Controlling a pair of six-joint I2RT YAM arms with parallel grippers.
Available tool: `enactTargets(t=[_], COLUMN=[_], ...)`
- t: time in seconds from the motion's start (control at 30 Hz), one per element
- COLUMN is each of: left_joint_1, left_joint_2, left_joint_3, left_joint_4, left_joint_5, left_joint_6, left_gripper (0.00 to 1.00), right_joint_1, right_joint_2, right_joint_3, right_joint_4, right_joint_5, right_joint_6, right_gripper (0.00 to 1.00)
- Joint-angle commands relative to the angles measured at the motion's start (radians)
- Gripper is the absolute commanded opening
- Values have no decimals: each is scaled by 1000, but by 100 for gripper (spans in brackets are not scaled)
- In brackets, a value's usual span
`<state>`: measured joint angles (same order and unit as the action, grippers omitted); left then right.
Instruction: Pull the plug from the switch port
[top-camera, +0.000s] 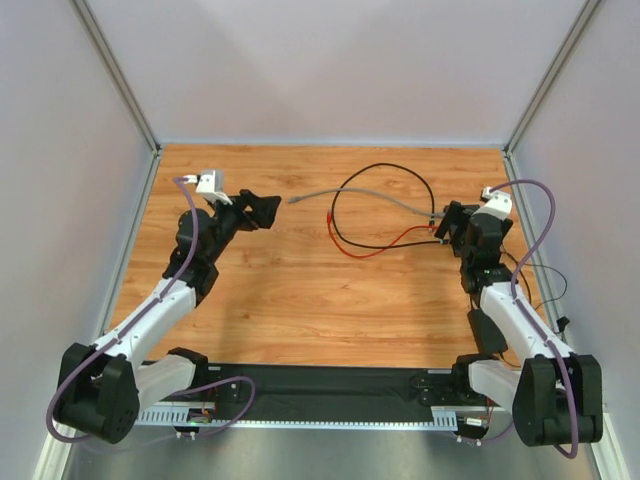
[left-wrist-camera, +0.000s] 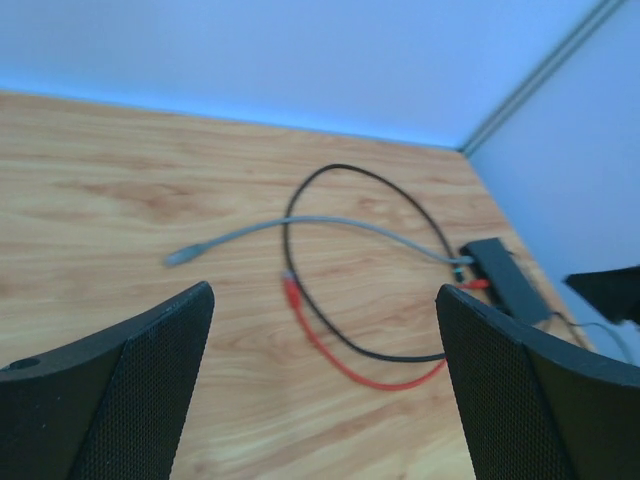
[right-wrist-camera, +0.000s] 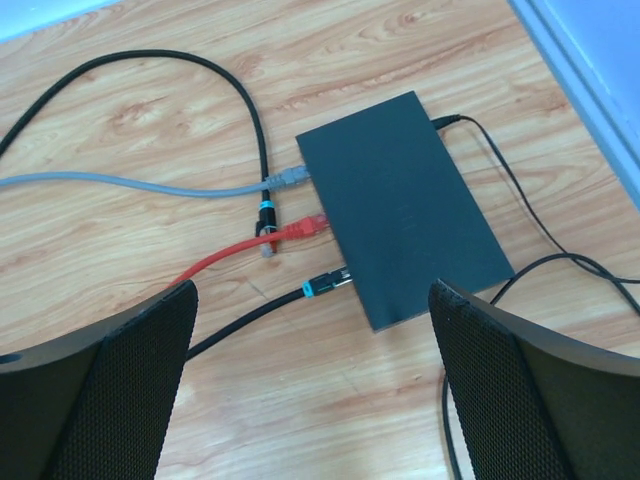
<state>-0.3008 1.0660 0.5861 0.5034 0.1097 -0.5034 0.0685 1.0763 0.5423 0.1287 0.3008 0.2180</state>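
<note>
The switch (right-wrist-camera: 405, 205) is a flat matte-black box lying on the wooden table, also seen far right in the left wrist view (left-wrist-camera: 505, 275). Three plugs sit in its left edge: a grey plug (right-wrist-camera: 292, 178), a red plug (right-wrist-camera: 305, 228) and a black plug with a cyan band (right-wrist-camera: 330, 283). My right gripper (right-wrist-camera: 312, 290) hangs open above the switch's near corner and holds nothing; from above, the right gripper (top-camera: 450, 225) covers most of the switch. My left gripper (top-camera: 262, 210) is open and empty at the table's left, well away from the cables.
The grey cable's free end (top-camera: 293, 201), a red cable (top-camera: 375, 245) and a looped black cable (top-camera: 385, 170) lie mid-table. A loose black connector (right-wrist-camera: 265, 215) rests beside the red plug. A thin power cord (right-wrist-camera: 520, 200) leaves the switch's right side. A black brick (top-camera: 487, 330) lies by the right arm. White walls enclose the table.
</note>
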Motion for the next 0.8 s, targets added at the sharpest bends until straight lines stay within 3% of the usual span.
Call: enactTargets(t=[0.0,0.17,0.23,0.33,0.4,0.6,0.67,0.7,0.77], left_joint_1=[-24,-44,-87,-171,-218,-196,-207,-234,-259], left_joint_2=[23,89,62,-3,3,97,150,169,221], left_joint_3=[130,245,184,196,211,179,236,321,383], left_joint_4=[-125,-177,-83,-161,-154,52,8,-132,-244], left_joint_5=[145,419,365,221,234,278,311,292,242], left_joint_6=[-141,-123,-133,-22,8,-217,-198,-148,-95], left_gripper=[100,100,100,100,100,100,100,100,100], right_joint_1=[-7,-32,-61,-156,-216,-311,-318,-319,-320], right_joint_2=[20,65,103,171,204,272,284,298,312], right_joint_3=[99,146,165,209,214,254,271,281,307], right_joint_4=[-233,-291,-319,-359,-347,-337,-350,-359,-362], right_joint_5=[-46,-159,-222,-333,-408,-508,-505,-502,-494], right_joint_6=[112,153,165,195,219,279,291,290,287], right_gripper=[100,100,100,100,100,100,100,100,100])
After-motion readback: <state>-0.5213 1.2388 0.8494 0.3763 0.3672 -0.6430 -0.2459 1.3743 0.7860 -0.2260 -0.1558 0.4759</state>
